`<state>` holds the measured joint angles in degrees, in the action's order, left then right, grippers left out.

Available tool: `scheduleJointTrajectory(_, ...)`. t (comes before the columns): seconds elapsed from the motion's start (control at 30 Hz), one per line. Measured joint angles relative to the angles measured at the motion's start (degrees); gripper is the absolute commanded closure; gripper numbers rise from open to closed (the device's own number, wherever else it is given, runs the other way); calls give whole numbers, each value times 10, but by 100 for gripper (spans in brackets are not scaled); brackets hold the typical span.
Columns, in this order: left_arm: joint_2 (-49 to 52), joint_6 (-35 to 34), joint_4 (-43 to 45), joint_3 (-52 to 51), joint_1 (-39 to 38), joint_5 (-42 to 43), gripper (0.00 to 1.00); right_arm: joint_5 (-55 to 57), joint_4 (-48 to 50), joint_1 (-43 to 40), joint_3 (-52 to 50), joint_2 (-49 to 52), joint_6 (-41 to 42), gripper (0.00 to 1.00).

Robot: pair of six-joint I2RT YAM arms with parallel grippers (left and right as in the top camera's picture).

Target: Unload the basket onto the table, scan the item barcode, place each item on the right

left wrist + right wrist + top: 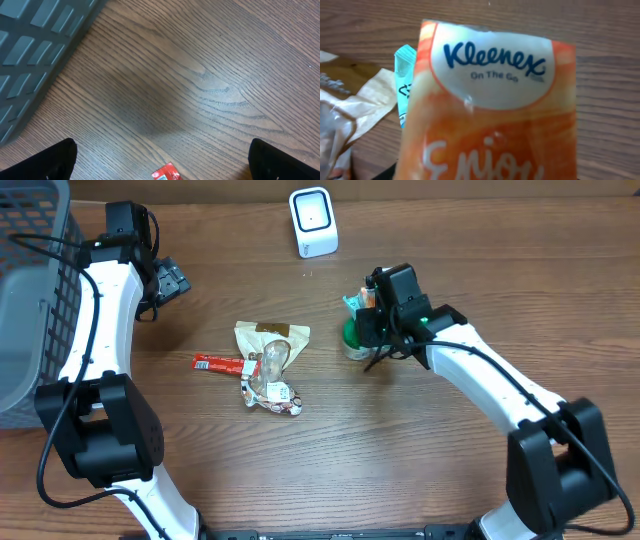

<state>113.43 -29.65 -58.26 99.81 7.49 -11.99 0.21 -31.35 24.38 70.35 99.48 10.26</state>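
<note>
Now the right gripper (372,315) sits over the orange tissue pack (490,115), not far from the white scanner (313,222), but I can't tell if it's gripping. The left gripper (165,160) hangs wide open and empty, probably to keep out of the way.

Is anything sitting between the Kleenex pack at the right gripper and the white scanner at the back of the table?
Nothing visible does. Only bare table lies between the Kleenex pack and the scanner. The pile of snack wrappers lies off to the side of that path.
</note>
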Motion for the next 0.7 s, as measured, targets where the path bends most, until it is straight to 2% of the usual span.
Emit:
scheduleJointTrajectory(0.23, 0, 0, 0, 0, 0, 0, 1, -8, -19, 0, 0, -54, -9, 48)
scheduleJointTrajectory(0.5, 0, 0, 0, 0, 0, 0, 0, -100, -85, 4, 0, -68, -13, 48)
scheduleJointTrajectory(0.67, 0, 0, 0, 0, 0, 0, 0, -120, -120, 41, 0, -68, -29, 47)
scheduleJointTrajectory(0.7, 0, 0, 0, 0, 0, 0, 0, -122, -121, 51, 0, -68, -31, 43)
